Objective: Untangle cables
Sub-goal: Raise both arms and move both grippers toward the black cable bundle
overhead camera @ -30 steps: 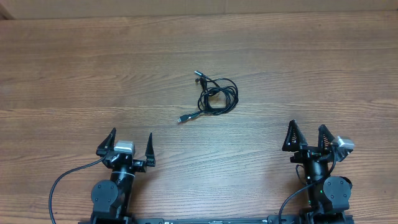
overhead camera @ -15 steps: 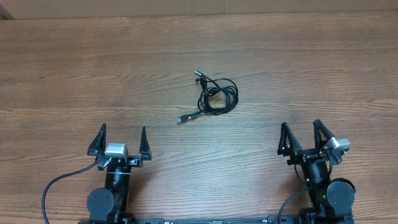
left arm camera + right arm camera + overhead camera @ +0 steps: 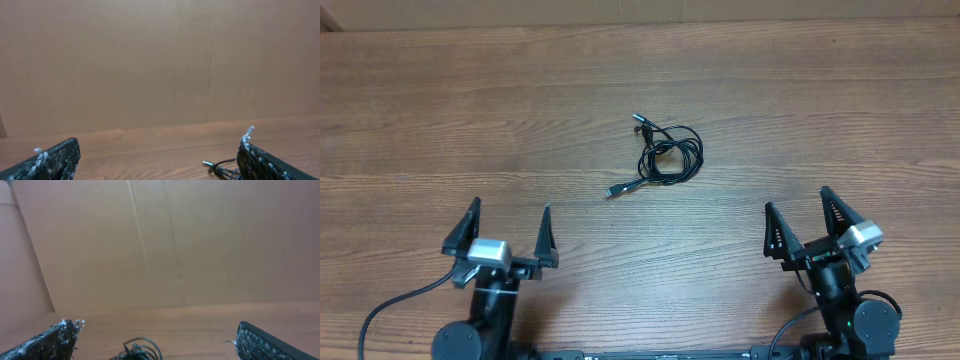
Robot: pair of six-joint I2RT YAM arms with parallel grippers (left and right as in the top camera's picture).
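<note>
Left fingers (image 3: 465, 228) have slid leftward since a second ago, and right fingers (image 3: 774, 235) have edged left as well; cables (image 3: 665, 155) lie as before. Wood-grain tabletop (image 3: 470, 100) fills the overhead view. Both arms sit at its near edge, well apart. Left fingers spread wide, nothing between them. Right fingers likewise spread wide and empty. Cables form one small tangled coil near mid-tabletop, ahead of both arms and touching neither. One plug end trails out toward the near left, another points to the far left.
</note>
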